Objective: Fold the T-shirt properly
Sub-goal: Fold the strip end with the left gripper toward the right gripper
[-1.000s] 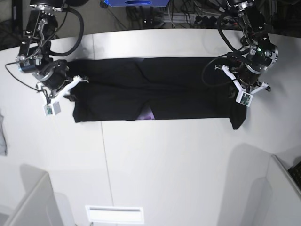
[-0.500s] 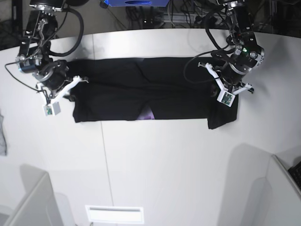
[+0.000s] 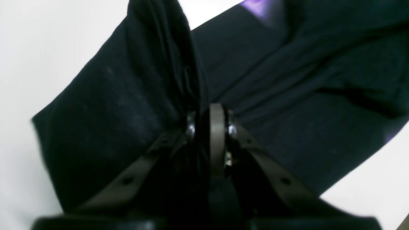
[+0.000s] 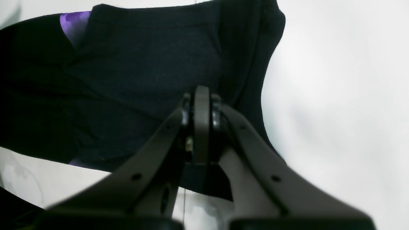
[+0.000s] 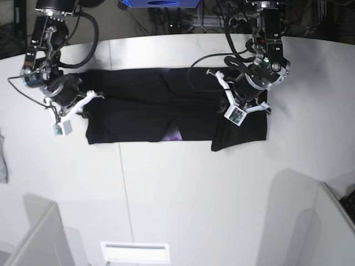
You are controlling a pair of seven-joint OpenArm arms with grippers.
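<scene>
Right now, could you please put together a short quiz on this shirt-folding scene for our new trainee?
1. True or false: the left gripper has its jaws shut on the T-shirt.
2. Multiple choice: what colour shows at the shirt's front edge near the middle? A) purple B) green C) red
3. Fill in: the right gripper sits at the shirt's ____ end in the base view.

Key: 1 true. 2 A; a purple patch peeks out there. 3 left; its jaws are closed on the cloth, as the right wrist view shows.
</scene>
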